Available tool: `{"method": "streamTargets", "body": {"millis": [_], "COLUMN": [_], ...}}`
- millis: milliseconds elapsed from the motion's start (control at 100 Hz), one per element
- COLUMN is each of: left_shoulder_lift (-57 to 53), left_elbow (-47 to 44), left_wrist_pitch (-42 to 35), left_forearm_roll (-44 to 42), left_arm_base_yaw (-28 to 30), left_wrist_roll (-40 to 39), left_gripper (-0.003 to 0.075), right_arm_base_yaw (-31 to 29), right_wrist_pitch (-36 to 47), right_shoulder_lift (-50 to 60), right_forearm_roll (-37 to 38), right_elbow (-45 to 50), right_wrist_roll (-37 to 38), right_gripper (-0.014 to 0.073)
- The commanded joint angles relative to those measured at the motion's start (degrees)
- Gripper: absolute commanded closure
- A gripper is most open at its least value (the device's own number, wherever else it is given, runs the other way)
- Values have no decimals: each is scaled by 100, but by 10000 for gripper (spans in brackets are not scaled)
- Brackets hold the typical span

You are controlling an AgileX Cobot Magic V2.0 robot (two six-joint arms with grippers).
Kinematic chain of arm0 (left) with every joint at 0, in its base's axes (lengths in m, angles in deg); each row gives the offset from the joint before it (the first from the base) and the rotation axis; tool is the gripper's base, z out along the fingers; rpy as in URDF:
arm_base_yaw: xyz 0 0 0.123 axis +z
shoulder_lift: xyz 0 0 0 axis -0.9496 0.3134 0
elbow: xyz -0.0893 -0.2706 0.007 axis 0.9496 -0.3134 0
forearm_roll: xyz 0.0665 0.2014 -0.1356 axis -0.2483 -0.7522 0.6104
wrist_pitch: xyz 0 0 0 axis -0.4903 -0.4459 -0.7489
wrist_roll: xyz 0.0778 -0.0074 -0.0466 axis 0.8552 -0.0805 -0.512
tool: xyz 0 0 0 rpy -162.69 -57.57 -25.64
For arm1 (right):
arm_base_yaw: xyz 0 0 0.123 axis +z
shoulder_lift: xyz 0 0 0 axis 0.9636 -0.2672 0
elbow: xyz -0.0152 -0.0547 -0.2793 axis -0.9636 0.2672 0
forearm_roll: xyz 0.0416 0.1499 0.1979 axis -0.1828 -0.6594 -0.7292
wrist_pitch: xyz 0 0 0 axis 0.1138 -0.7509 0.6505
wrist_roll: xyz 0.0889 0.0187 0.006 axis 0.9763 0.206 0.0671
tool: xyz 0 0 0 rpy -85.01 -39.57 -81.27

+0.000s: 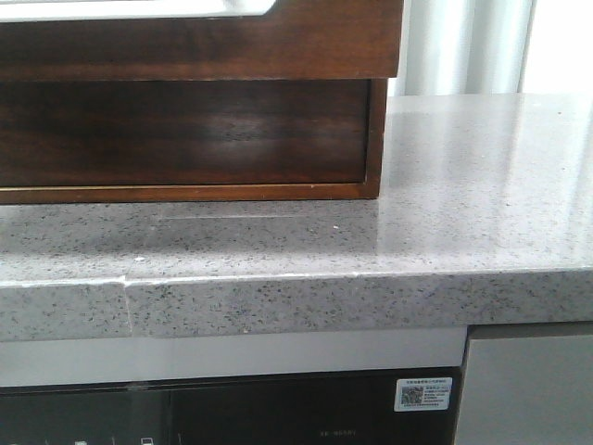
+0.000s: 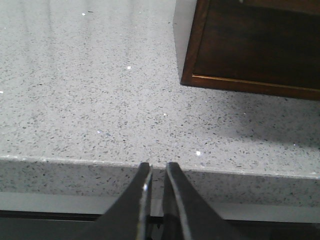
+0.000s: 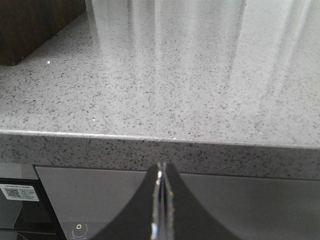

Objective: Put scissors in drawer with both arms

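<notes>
A small white sticker [image 1: 423,394] with a square code and tiny print sits on the dark glass front of a machine [image 1: 232,413] under the tabletop. The print is too small to read. The right wrist view shows the same sticker [image 3: 19,192], and its words are too blurry there too. Faint pale letters sit lower on the glass, but they cannot be read.

The tabletop [image 1: 463,213] is grey stone with lots of little dark and white specks. It is shiny, and light from behind makes pale stripes on it. Its front edge is thick, and a thin crack line runs down the edge on the left. Below it is a pale strip, and a plain grey panel [image 1: 528,389] is beside the dark machine. Behind the tabletop are white curtains [image 1: 463,46].

A big brown wooden cabinet [image 1: 375,139] stands on the tabletop, at the left and back. The drawer [image 1: 185,130] has a wide, dark, glossy front and looks pushed in. Above it, another wooden part [image 1: 185,42] sticks out, with something white on top. What is inside cannot be seen.

The scissors do not show in any view.

The left gripper [image 2: 157,172] hangs at the front edge of the tabletop, near the cabinet corner. Its jaws stand a little apart and hold nothing. The right gripper [image 3: 161,172] hangs in front of the edge too, by the grey panel. Its jaws are pressed together and hold nothing.
</notes>
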Motion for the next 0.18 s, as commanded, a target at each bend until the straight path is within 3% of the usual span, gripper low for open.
{"method": "streamTargets", "body": {"millis": [0, 170], "left_shoulder_lift": [-189, -189], "left_elbow": [-93, -93], "left_wrist_pitch": [-243, -243], "left_forearm_roll": [0, 0], "left_arm_base_yaw": [-1, -1], "left_wrist_roll": [-62, -62], "left_gripper": [717, 717], "right_arm_base_yaw": [-33, -33], "right_wrist_pitch": [97, 97], "right_shoulder_lift": [116, 116], "right_forearm_roll": [44, 44], "right_elbow": [62, 62], "right_wrist_roll": [-49, -49], "right_gripper": [710, 710]}}
